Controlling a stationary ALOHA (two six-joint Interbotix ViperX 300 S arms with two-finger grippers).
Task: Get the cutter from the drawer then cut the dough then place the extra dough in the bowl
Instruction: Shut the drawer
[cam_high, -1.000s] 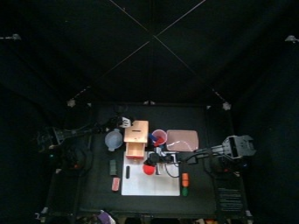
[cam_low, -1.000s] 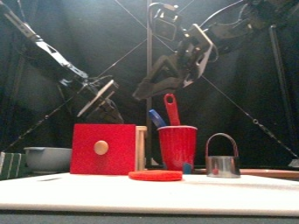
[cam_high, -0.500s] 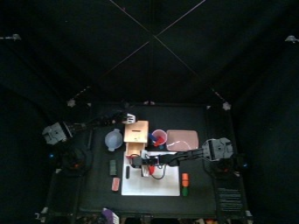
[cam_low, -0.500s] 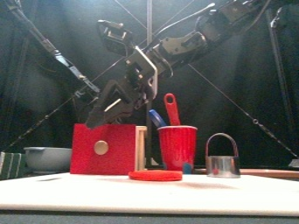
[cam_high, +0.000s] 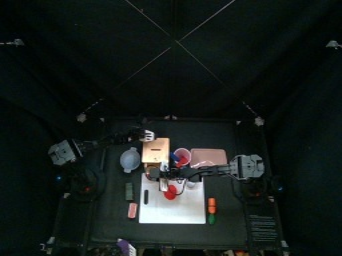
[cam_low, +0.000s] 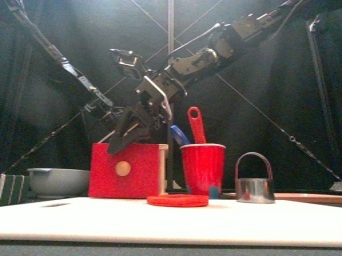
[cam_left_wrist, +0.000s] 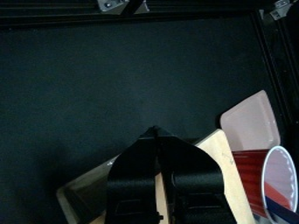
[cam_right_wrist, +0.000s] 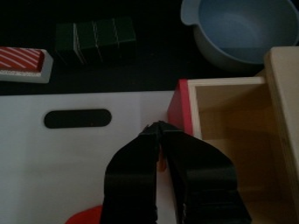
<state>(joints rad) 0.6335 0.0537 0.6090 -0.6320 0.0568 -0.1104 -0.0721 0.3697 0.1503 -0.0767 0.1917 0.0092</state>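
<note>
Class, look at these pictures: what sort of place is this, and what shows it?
Most likely a robot test booth staged as a toy kitchen: black curtains behind, a black arm overhead, and a white cutting board with red dough and a metal cutter.

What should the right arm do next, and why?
Probably nudge the drawer shut with the right gripper: its shut jaws sit right at the red front, the inside shows open and looks empty, and the cutter already stands outside beside the cup.

A robot lab booth: black curtains (cam_high: 171, 60) are closing in a small black surface (cam_high: 107, 228), and one black arm is hanging over its white board (cam_high: 181, 212).
</note>
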